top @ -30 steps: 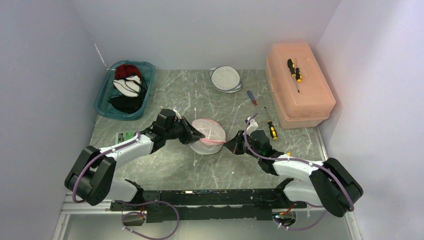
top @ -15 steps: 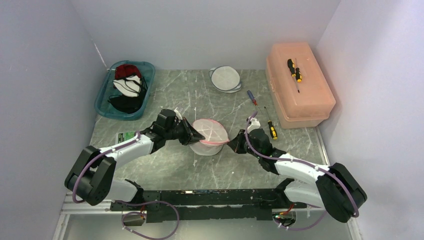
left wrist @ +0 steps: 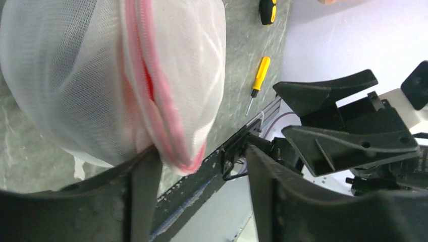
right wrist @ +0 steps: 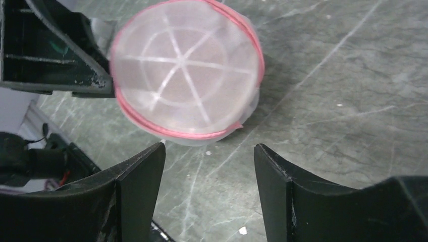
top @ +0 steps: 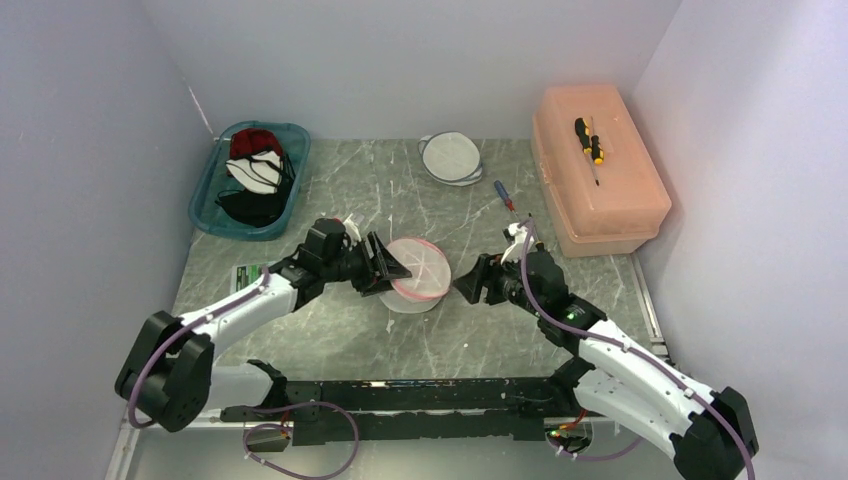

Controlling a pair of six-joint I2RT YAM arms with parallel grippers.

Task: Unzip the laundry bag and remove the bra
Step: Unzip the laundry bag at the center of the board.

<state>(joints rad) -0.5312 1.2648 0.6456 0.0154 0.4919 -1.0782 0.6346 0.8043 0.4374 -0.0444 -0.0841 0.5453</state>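
The laundry bag (top: 420, 270) is a round white mesh pouch with a pink zipper, lying mid-table. In the left wrist view the laundry bag (left wrist: 96, 75) fills the upper left, and its zipper gapes a little on something red; the bra itself is hidden. My left gripper (top: 388, 263) is open at the bag's left edge. In its own view the left gripper (left wrist: 204, 159) has the pink rim resting against one finger (left wrist: 146, 176). My right gripper (top: 470, 284) is open just right of the bag. The right gripper (right wrist: 209, 151) holds nothing, and the laundry bag (right wrist: 186, 70) lies beyond its tips.
A teal bin (top: 212, 205) at the back left holds red, white and black garments. A second mesh bag (top: 452, 157) lies at the back. A salmon toolbox (top: 610, 195) with two screwdrivers on it stands at the right. Two screwdrivers (top: 541, 258) lie beside it.
Both grippers have opened and let go of the laundry bag, which has sunk flatter onto the table. The right gripper has risen, clear of the bag.
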